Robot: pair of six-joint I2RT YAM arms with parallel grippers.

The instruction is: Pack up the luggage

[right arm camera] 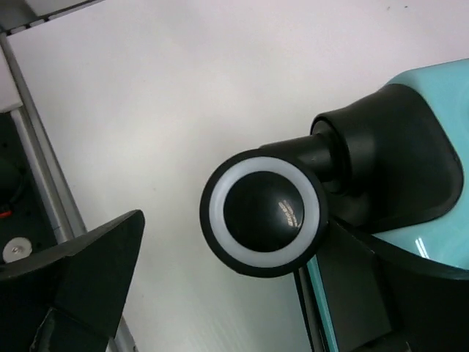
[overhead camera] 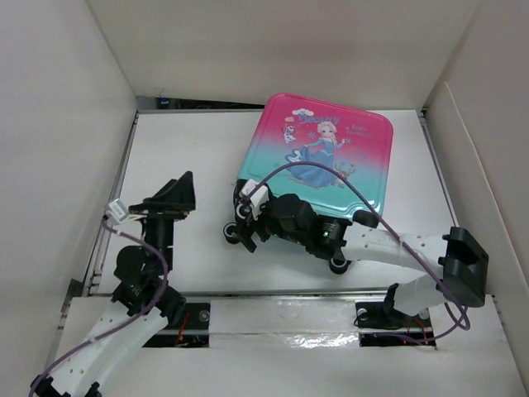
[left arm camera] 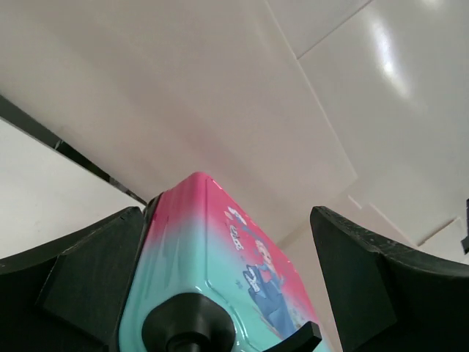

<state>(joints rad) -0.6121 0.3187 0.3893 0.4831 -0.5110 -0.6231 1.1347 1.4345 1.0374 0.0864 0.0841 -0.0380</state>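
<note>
The luggage lies flat and closed at the back right of the white table, pink fading to teal, princess picture up, black wheels toward me. My left gripper hovers left of it, apart from it, open and empty. In the left wrist view the luggage shows past the wide-spread fingers. My right gripper is at the luggage's near left corner. In the right wrist view it stands open, with a white-ringed wheel between the fingers, close to the right one.
White walls enclose the table on the left, back and right. A metal rail runs along the table's left edge. The right arm's purple cable arcs over the luggage. The arm bases stand on the near ledge.
</note>
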